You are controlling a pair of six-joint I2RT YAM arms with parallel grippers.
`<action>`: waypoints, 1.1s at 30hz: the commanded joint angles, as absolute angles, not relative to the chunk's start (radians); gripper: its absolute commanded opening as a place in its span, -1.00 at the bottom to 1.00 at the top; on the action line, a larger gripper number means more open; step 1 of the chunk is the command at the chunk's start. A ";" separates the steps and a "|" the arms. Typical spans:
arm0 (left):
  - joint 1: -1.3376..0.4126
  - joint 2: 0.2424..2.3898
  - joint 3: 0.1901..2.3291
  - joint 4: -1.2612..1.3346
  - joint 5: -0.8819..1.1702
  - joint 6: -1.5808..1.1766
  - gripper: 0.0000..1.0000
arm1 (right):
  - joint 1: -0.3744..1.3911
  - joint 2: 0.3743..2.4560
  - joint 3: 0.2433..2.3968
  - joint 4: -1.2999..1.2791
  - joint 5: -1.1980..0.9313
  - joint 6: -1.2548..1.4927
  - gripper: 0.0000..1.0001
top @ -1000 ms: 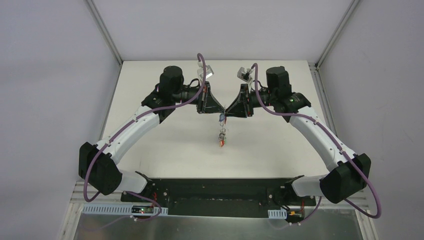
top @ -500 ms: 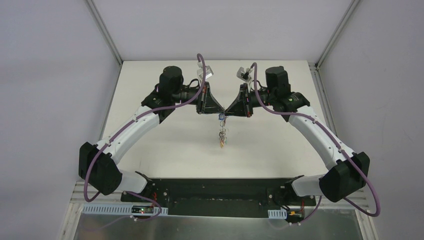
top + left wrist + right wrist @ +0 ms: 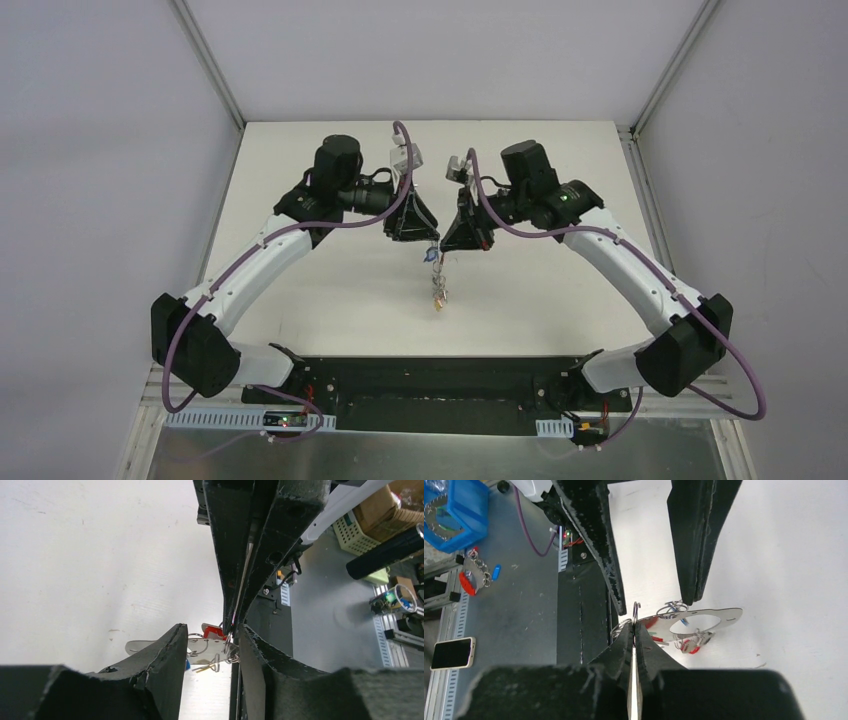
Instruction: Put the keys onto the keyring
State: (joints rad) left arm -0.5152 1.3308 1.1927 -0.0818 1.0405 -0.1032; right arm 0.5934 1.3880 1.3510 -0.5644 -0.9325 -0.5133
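First, overhead. The left fingers [image 3: 410, 222] and right fingers [image 3: 468, 235] meet almost tip to tip just above frame centre, over the white surface [image 3: 340, 285]. The keys [image 3: 438, 290] appear to dangle in a small bunch directly below that meeting point. The wire is too thin for us to trace here.

Left wrist view. The left fingers [image 3: 155, 670] rise from the bottom edge, spread apart, with nothing pinched between them. Through the gap at lower centre we see the keys [image 3: 214, 631], with red and blue tags, beside a flat silvery piece [image 3: 140, 645] we cannot identify. The right fingers [image 3: 225, 540] come down from the top, clenched on the keyring [image 3: 243, 570], which shows as a bright edge-on line.

Right wrist view. The right fingers [image 3: 619, 650] at bottom centre clamp the keyring [image 3: 636, 608], and a short bend of it pokes past their tips. The left fingers [image 3: 594, 525] descend from the top, released, one tip just beside a small ring [image 3: 672, 607]. The keys [image 3: 691, 644] sit right of centre.

We judge that the right side acts as a vice, steadying the loop off the surface so its end stays reachable. The left is freed to work a key onto it. We cannot tell whether any key is already threaded.
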 commanded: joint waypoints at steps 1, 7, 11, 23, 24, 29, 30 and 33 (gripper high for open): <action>-0.516 1.309 1.252 -0.246 1.068 0.102 -0.12 | 0.614 1.404 1.425 -0.619 -0.925 -0.584 -1.00; -0.539 1.319 1.252 -0.288 1.085 0.179 -0.11 | 0.625 1.420 1.432 -0.622 -0.932 -0.582 -1.00; -0.558 1.325 1.252 -0.301 1.088 0.228 -0.13 | 0.625 1.423 1.427 -0.619 -0.940 -0.578 -1.00; -0.575 1.351 1.262 -0.294 1.085 0.240 -0.47 | 0.625 1.425 1.411 -0.601 -0.948 -0.565 -1.00; -0.575 1.353 1.261 -0.297 1.086 0.241 -0.54 | 0.624 1.423 1.411 -0.599 -0.947 -0.563 -1.00; -0.575 1.356 1.261 -0.327 1.089 0.262 -0.74 | 0.625 1.416 1.408 -0.587 -0.943 -0.553 -1.00; -0.575 1.357 1.261 -0.329 1.090 0.261 -0.80 | 0.624 1.415 1.408 -0.585 -0.943 -0.551 -1.00; -0.575 1.361 1.270 -0.334 1.097 0.254 -1.00 | 0.625 1.415 1.408 -0.581 -0.937 -0.546 -1.00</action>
State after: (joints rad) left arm -0.5644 1.3567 1.2232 -0.3218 1.0481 0.2295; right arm 0.6189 1.4319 1.3766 -0.6250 -0.9119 -0.5541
